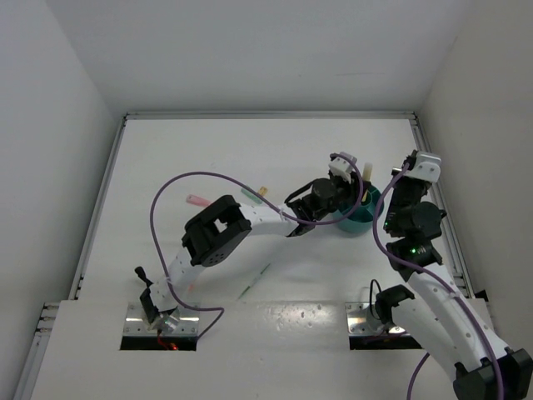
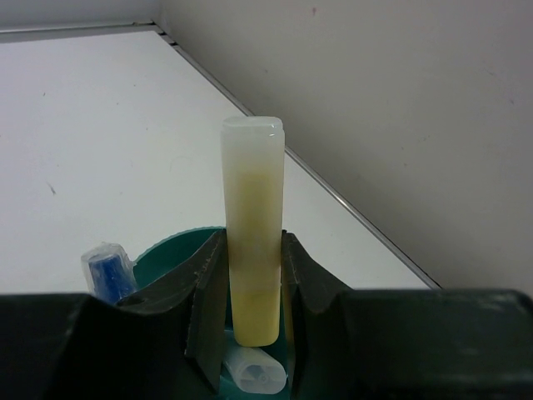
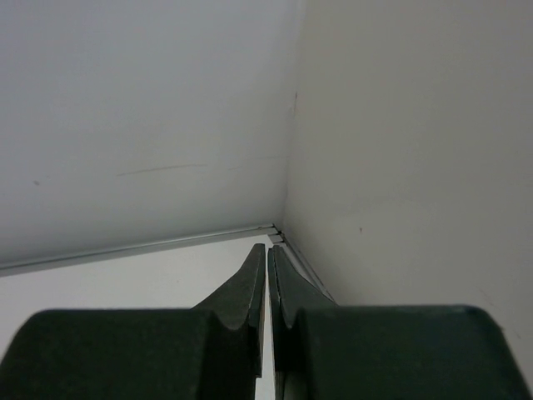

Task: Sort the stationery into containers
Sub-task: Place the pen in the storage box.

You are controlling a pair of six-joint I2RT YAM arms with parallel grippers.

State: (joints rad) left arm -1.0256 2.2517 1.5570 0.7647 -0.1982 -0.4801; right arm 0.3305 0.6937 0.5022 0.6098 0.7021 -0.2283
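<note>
Within left claw, yellow marker, likely upright

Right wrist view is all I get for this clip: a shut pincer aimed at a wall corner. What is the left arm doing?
Observer: The left pincer is closed on a pale yellow marker, which it holds upright.
Operator: Where is that relative to the container?
Observer: It is directly over the teal cup. From the left wrist camera, the marker's lower end looks to be inside the rim.
Operator: Is anything left to sort?
Observer: Yes. A pink marker and a thin green pen lie loose on the table, both to the left of the cup.
</note>
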